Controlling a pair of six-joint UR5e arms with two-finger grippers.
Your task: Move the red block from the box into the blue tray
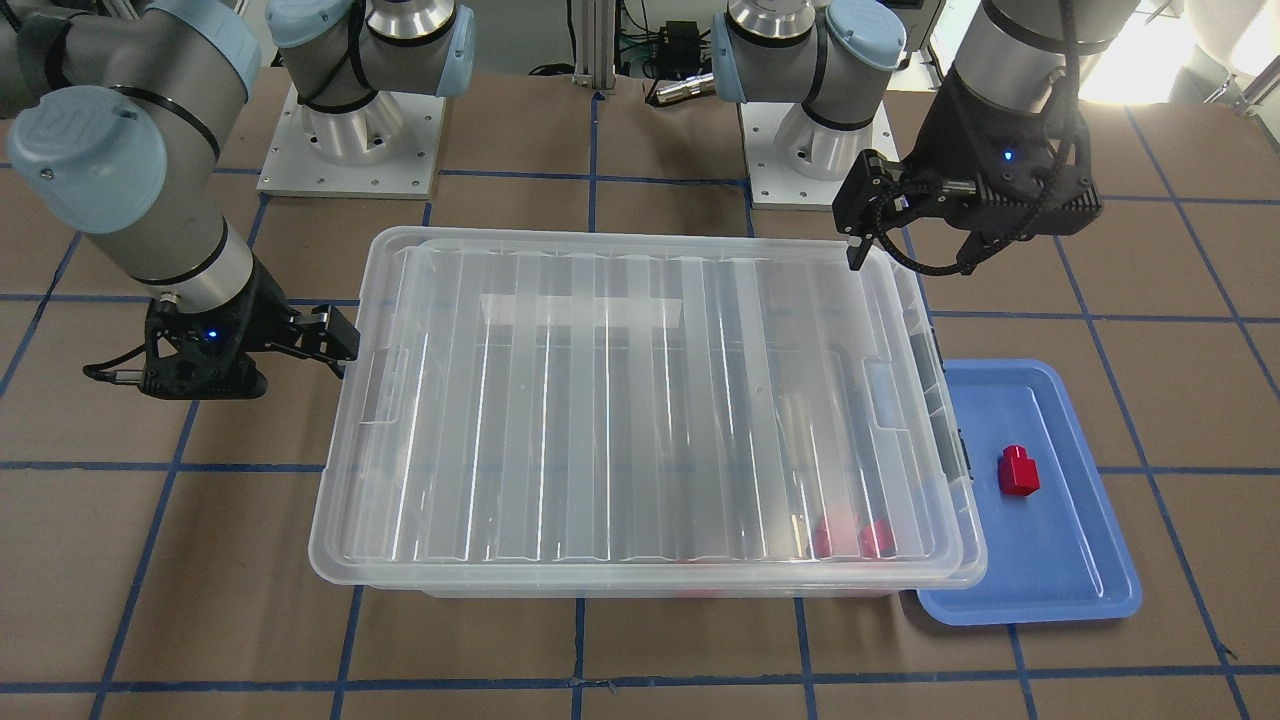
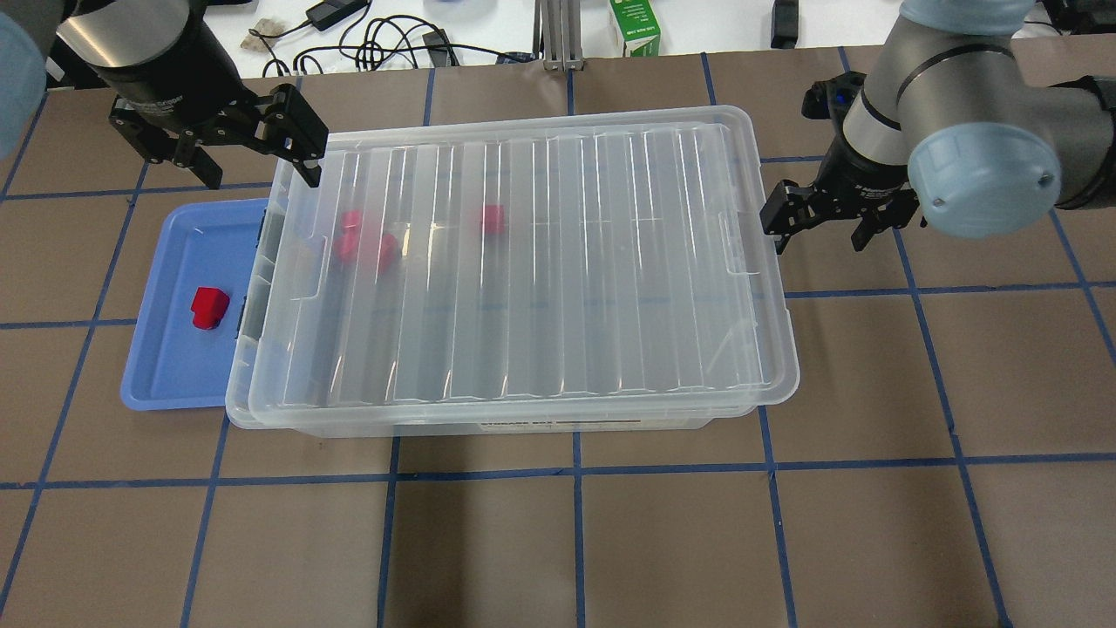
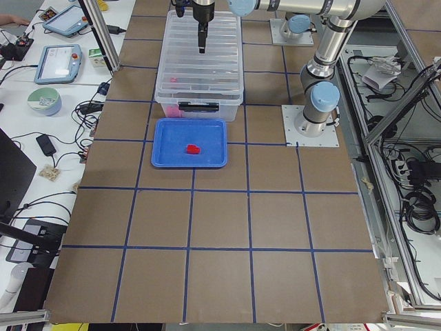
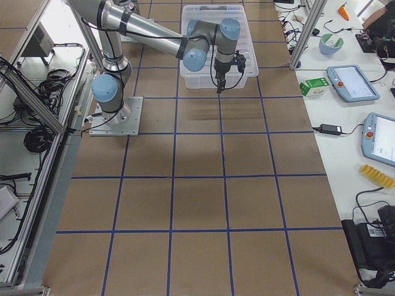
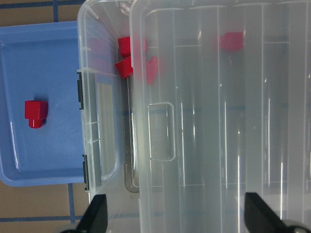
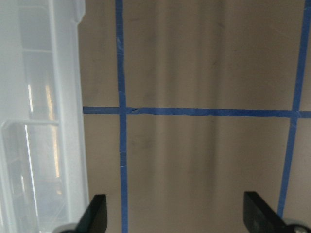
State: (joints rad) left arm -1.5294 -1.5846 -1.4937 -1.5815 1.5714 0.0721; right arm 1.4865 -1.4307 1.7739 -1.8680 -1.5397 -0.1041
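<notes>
One red block (image 2: 209, 307) lies in the blue tray (image 2: 166, 375), which sits against the left end of the box (image 2: 540, 262). The block also shows in the front view (image 1: 1018, 470) and the left wrist view (image 5: 36, 113). The box's clear lid lies on it, slightly shifted. Three more red blocks (image 2: 351, 221) show through the lid near the tray end. My left gripper (image 2: 261, 179) is open and empty above the box's far left corner. My right gripper (image 2: 817, 240) is open and empty over the table beside the box's right end.
Cables, a green carton (image 2: 635, 26) and other items lie on the white bench beyond the table's far edge. The table is brown with blue tape lines. The arm bases (image 1: 350, 140) stand behind the box.
</notes>
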